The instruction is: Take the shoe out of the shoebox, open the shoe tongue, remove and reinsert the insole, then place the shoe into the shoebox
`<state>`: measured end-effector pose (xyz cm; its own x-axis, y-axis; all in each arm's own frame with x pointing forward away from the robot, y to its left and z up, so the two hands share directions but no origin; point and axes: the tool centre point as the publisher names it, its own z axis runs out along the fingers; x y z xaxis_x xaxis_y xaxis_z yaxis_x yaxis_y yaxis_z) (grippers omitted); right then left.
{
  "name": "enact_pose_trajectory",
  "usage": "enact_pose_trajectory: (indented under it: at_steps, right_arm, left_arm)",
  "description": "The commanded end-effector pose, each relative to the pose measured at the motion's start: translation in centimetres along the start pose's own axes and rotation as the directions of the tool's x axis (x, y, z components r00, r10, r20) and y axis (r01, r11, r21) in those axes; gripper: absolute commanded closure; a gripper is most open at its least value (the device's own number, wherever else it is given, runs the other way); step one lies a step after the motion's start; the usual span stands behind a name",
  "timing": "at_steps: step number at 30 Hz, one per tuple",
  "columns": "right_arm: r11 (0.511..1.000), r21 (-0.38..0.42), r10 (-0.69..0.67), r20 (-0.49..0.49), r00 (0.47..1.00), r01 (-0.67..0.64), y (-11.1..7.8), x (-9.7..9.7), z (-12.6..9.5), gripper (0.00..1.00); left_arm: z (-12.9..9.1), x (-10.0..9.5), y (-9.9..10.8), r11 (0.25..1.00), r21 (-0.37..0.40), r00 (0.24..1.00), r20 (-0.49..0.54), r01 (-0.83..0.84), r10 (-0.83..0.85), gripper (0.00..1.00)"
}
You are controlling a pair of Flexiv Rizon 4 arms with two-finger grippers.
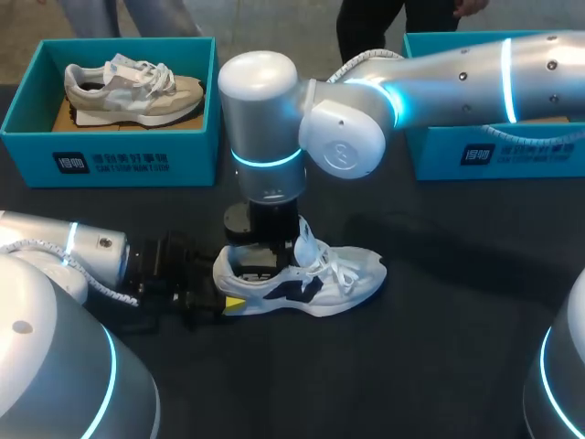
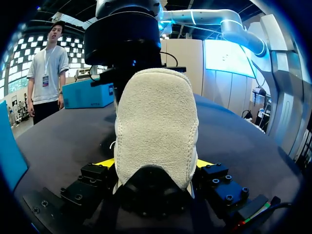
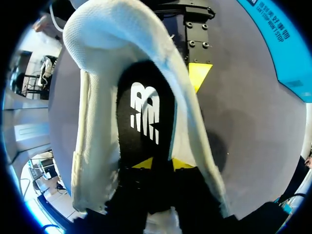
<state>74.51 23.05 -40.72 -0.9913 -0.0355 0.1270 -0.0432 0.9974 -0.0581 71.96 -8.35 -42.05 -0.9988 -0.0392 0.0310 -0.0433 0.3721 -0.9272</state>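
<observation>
Yellow-tipped right gripper [image 3: 162,164]: lowered from above into the mouth of the shoe, down at the insole. It is nearly shut; whether it has pinched the insole, I cannot tell.
Yellow-tipped left gripper [image 2: 154,165]: closed on the cream suede heel [image 2: 156,117], 1 finger against each side, bracing the shoe.
White mesh sneaker [image 1: 320,279]: out of its box, on its sole at the middle of the dark table [image 1: 439,357], toe towards my right, tongue [image 1: 308,240] lifted clear of the opening.
Black insole with white logo [image 3: 146,114]: inside the sneaker, lying along its floor as far as shows.
Teal cardboard shoebox [image 1: 110,160]: far left, holding a beige sneaker [image 1: 128,87].
Other teal shoebox [image 1: 494,160]: far right, behind my right arm, contents hidden; probably this sneaker's own.
Step in hand: the insole work, by my judgement; lifting out or seating back cannot be judged.
Next move: a sure pinch at the insole's middle and a slow draw, while the left grip holds firm.
</observation>
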Motion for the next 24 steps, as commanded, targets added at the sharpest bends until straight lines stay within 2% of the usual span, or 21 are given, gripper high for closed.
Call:
enact_pose_trajectory:
  at_steps: [1,13,24]
  right_arm:
    - [1.000,0.010,0.005,-0.001,1.000,-0.005,0.6,1.5,2.4,1.00]
    - [0.999,0.017,0.050,0.027,0.998,-0.050,-0.1,2.2,1.5,1.00]
    - [0.993,-0.022,0.116,0.065,0.991,-0.114,-1.2,2.6,-1.4,1.00]
  left_arm:
    - [0.3,0.1,0.2,1.000,0.001,1.000,0.004,0.000,0.000,1.00]
    - [0.3,0.1,0.2,1.000,0.001,1.000,0.004,0.000,0.000,1.00]
    - [0.3,0.1,0.2,1.000,0.001,1.000,0.004,0.000,0.000,1.00]
